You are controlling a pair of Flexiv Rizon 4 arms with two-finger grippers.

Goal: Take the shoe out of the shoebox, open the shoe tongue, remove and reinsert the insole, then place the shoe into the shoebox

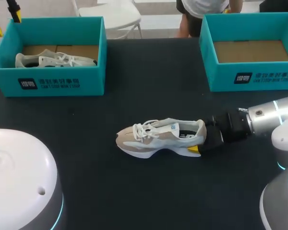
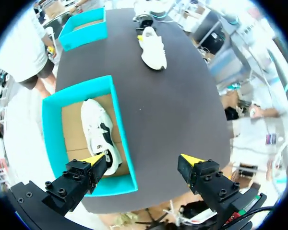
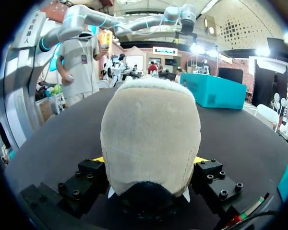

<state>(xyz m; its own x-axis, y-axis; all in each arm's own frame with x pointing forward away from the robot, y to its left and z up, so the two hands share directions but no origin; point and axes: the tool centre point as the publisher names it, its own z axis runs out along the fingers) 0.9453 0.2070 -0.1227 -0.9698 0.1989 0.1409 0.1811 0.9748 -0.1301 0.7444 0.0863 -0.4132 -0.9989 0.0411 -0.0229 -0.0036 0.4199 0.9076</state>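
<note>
A beige and white shoe (image 1: 156, 138) lies on its sole in the middle of the dark table, toe to the left. My right gripper (image 1: 199, 139) is shut on its heel, one yellow fingertip (image 1: 194, 149) showing at the near side. In the right wrist view the heel (image 3: 151, 129) fills the space between the fingers of my right gripper (image 3: 149, 160). My left gripper (image 1: 5, 22) hangs open above the far left corner of the left shoebox (image 1: 57, 81). From the left wrist, my left gripper (image 2: 141, 163) is open and empty, high over that shoebox (image 2: 120, 120).
The left shoebox holds a second white shoe (image 1: 53, 60), also visible from the left wrist as a white shoe (image 2: 100, 134). A second teal shoebox (image 1: 252, 76) at the back right shows only its cardboard floor. A white rounded arm base (image 1: 19, 177) stands at the front left.
</note>
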